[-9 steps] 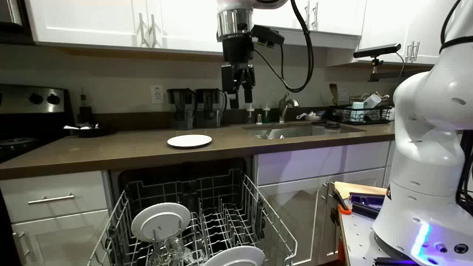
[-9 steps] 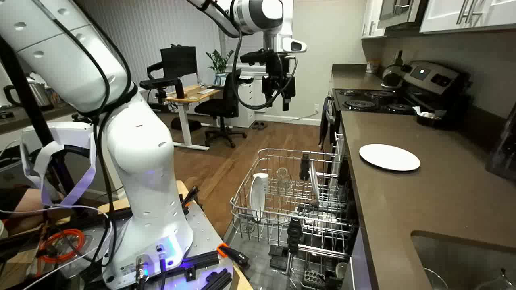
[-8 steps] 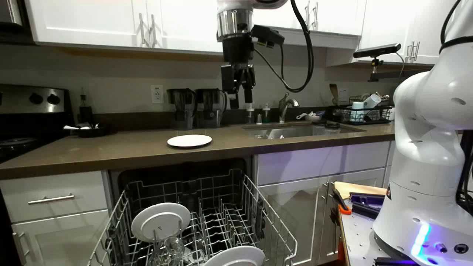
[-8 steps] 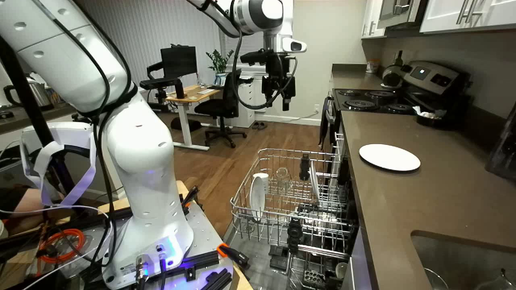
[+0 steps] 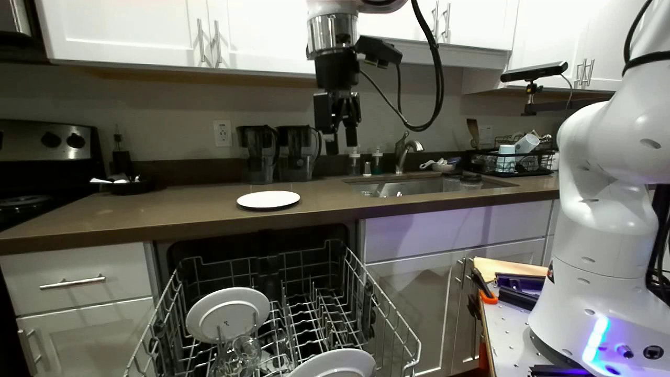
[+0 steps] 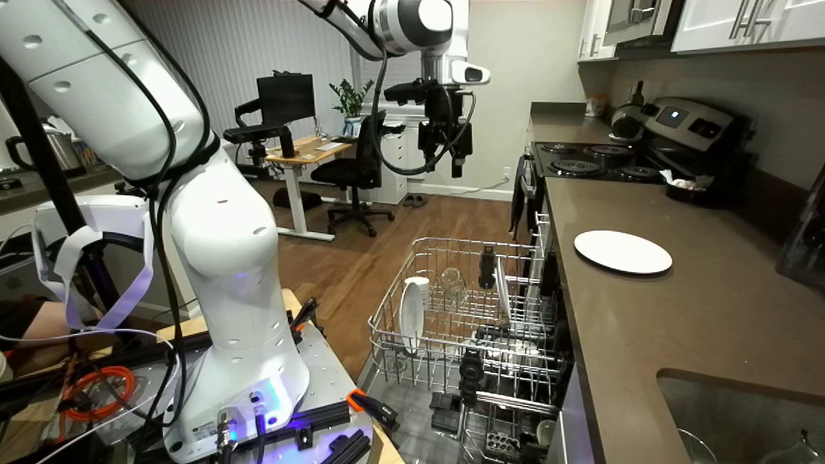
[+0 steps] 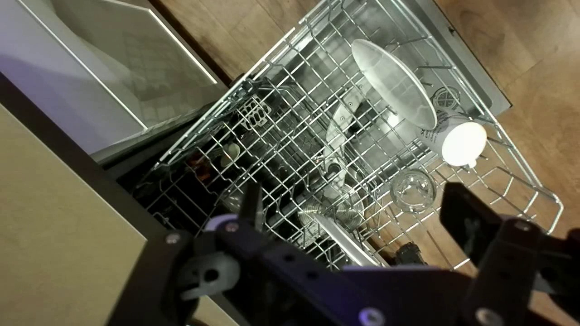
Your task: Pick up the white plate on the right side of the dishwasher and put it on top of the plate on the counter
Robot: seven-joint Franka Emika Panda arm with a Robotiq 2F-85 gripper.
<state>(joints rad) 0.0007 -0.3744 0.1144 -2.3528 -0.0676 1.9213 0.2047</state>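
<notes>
White plate (image 7: 393, 84), round, on edge.

In an exterior view the camera faces the sink (image 5: 419, 186) and upper cabinets (image 5: 125, 31) at a slight slant, across the dishwasher rack (image 5: 327, 319); in an exterior view it looks from the sink end along the surface (image 6: 677, 322) toward the stove (image 6: 580, 161), the arm (image 6: 222, 238) large and near; the wrist view peers steeply down past the jaws, the rack diagonal across it; all 3 share the rack; both exterior views share the white plate (image 6: 622, 252) on the surface.
</notes>
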